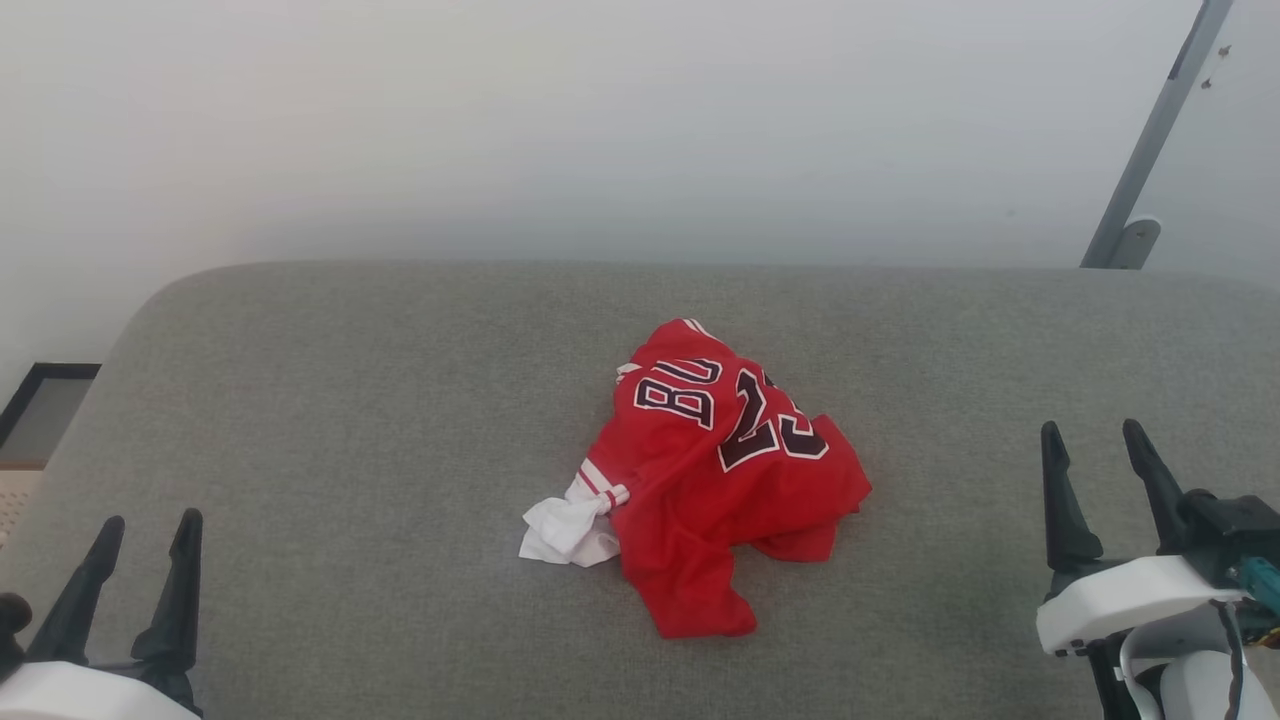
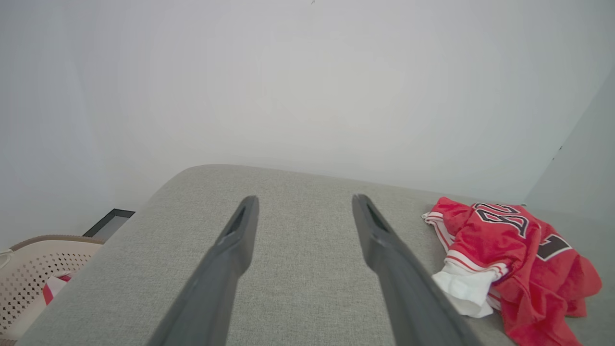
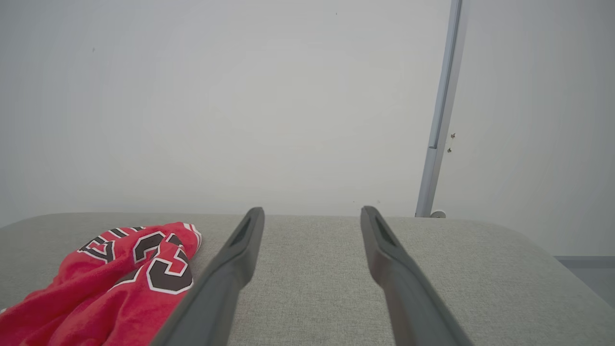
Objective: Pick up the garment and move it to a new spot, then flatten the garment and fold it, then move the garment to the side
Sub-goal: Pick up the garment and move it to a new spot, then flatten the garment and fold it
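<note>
The garment [image 1: 715,475], a red jersey with black white-edged lettering and a white sleeve poking out at its left, lies crumpled in a heap at the middle of the grey padded surface [image 1: 350,420]. It lies at the right in the left wrist view [image 2: 519,259] and at the lower left in the right wrist view [image 3: 105,283]. My left gripper [image 1: 150,530] stands open at the lower left, well apart from the heap. My right gripper [image 1: 1095,445] stands open at the lower right, also apart from it. Both hold nothing.
A beige perforated basket [image 2: 29,274] with a bit of red-and-white cloth stands off the surface's left end. A dark-framed panel [image 1: 40,400] lies on the floor at the left. A grey pole [image 1: 1150,140] leans against the pale wall at the back right.
</note>
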Robot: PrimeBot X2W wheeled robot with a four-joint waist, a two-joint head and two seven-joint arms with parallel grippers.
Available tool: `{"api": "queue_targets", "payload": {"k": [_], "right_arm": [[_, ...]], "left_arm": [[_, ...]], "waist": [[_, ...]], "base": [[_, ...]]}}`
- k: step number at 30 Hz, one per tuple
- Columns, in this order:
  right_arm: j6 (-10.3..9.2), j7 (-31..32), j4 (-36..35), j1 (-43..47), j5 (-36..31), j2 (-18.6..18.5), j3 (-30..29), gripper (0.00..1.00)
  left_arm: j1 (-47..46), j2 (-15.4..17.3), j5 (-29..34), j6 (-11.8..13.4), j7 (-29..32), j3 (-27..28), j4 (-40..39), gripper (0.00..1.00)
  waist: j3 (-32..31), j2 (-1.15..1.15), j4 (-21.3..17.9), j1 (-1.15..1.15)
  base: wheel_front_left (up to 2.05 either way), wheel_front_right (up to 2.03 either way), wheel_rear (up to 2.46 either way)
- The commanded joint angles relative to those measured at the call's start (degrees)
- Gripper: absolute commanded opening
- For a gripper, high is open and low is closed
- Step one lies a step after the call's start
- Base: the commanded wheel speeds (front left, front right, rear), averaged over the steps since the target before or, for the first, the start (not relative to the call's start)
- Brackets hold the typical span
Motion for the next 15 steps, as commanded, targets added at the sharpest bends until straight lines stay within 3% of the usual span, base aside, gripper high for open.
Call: {"api": "queue_targets", "payload": {"k": [1,15], "right_arm": [[-0.02,-0.34,-0.15,0.37,-0.25,0.19,0.09,1.0],[-0.02,-0.35,-0.19,-0.79,-0.46,0.25,1.02,1.0]], "left_arm": [[0.47,-0.33,0.55,-0.47,-0.24,0.4,0.17,1.0],[-2.64,0.14,0.6,-2.45,3.65,-1.1,-0.61,1.0]], "waist": [[0.02,0.0,0.03,0.0],[2.06,0.0,-1.96,0.0]], "base": [[0.0,0.0,0.0],[0.0,0.0,0.0]]}}
